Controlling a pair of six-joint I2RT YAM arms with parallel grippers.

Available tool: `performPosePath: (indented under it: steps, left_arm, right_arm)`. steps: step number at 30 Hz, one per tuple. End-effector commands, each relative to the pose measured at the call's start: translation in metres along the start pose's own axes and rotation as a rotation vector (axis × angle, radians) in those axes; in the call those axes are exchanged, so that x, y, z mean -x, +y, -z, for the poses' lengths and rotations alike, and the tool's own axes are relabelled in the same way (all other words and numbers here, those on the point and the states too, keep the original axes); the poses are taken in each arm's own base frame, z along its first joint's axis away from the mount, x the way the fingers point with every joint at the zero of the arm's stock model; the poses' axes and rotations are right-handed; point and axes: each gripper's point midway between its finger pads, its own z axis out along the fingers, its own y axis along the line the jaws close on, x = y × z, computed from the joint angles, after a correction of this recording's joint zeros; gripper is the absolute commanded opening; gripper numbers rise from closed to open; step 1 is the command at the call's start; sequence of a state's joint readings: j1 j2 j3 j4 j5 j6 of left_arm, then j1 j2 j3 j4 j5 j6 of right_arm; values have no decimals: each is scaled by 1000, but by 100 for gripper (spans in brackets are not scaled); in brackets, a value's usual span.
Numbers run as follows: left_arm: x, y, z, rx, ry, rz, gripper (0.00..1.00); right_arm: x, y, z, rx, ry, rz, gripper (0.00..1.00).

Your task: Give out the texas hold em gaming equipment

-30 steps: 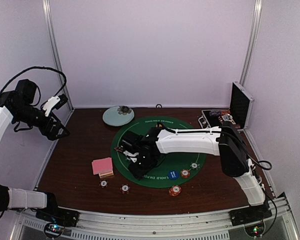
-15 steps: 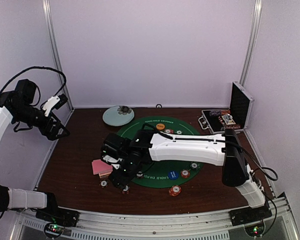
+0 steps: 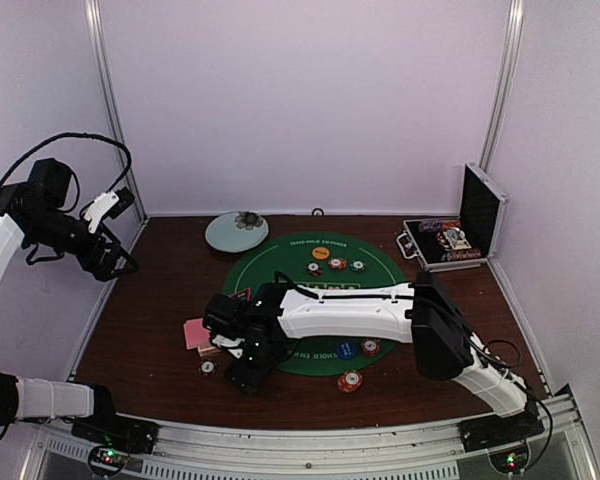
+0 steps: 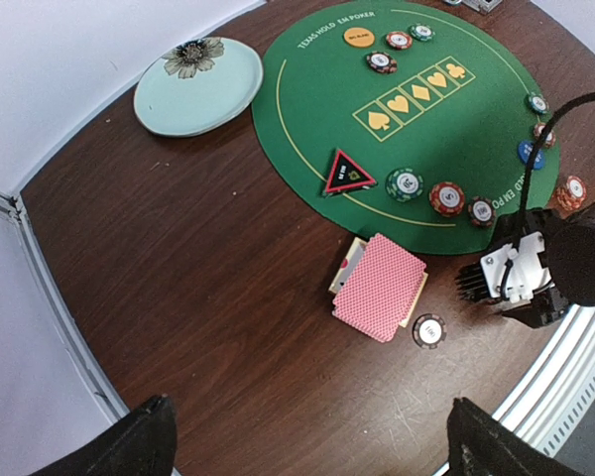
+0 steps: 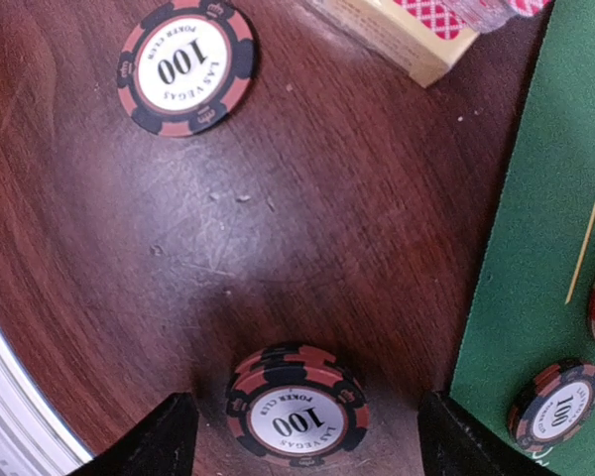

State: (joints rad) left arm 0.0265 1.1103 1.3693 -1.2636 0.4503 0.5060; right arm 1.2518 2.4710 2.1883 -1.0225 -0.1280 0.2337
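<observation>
My right gripper [image 3: 244, 376] [image 5: 302, 409] is open and low over the brown table, its fingers on either side of a small stack of red-and-dark "100" chips [image 5: 297, 414], not touching it. A single chip [image 5: 185, 66] [image 3: 208, 367] lies beyond it, near the pink-backed cards [image 3: 202, 332] [image 4: 380, 286]. The red-black triangle marker [image 4: 346, 173], the blue button [image 3: 346, 350] and the orange button [image 3: 320, 254] lie on the green mat [image 3: 380, 280]. My left gripper [image 3: 115, 262] [image 4: 307, 446] is open and empty, held high at the far left.
A pale plate [image 3: 236, 231] sits behind the mat. The open metal case [image 3: 450, 240] stands at the back right. More chips [image 4: 447, 197] lie along the mat's near-left edge, and others [image 3: 350, 381] at its front. My right arm stretches across the mat.
My right arm has swung left and forward, off the mat's middle to the table in front of the cards, and has come down around the chip stack. The left arm has not moved.
</observation>
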Motion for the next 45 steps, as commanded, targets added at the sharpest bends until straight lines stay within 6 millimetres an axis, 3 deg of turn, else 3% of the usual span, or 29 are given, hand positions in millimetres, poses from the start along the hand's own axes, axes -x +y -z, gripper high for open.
performPosePath:
  steps: [1, 14, 25, 36, 45]
  left_arm:
    - [9, 0, 9, 11, -33, -18, 98]
    - [6, -1, 6, 4, -26, -20, 98]
    - [5, -1, 7, 9, -26, -22, 98]
    - [3, -2, 7, 8, -23, -24, 97]
    - [2, -2, 5, 5, -20, -24, 98]
  right_arm:
    - [-1, 0, -3, 1, 6, 10, 78]
    - [1, 0, -4, -16, -8, 15, 57]
    - [10, 1, 4, -16, -37, 10, 50]
    - [12, 3, 7, -7, -44, 7, 50]
    - [16, 4, 14, -1, -58, 4, 43]
